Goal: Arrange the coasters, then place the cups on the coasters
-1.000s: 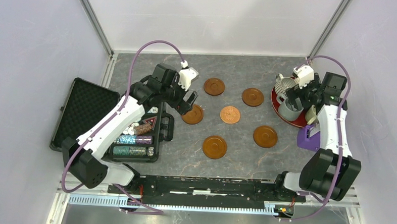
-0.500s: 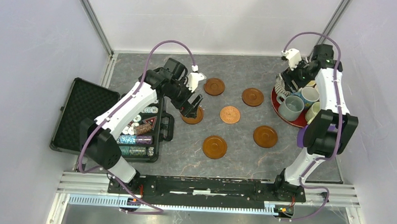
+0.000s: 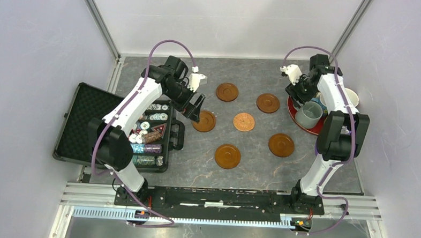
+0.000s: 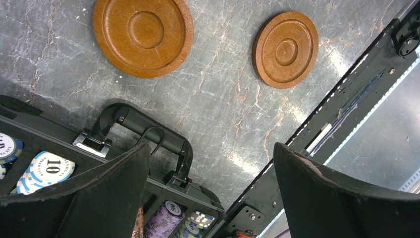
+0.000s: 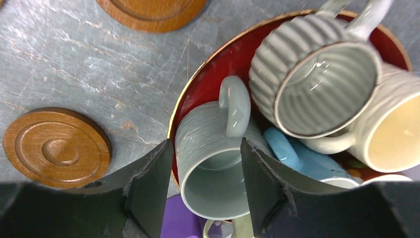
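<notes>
Grey-blue mug [image 5: 198, 144] upright, opng up.

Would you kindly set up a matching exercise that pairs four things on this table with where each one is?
Things:
1. copper-orange patterned round coaster
2. grey-blue ceramic mug
3. striped poker chips
4. ribbed grey-white ceramic mug

Places:
A. in the open black case
B. standing beside other mugs on the dark red round tray
C. amid the dark brown round coasters
D. between the fingers of the right gripper

Pairs: 1-C, 2-D, 3-A, 4-B
</notes>
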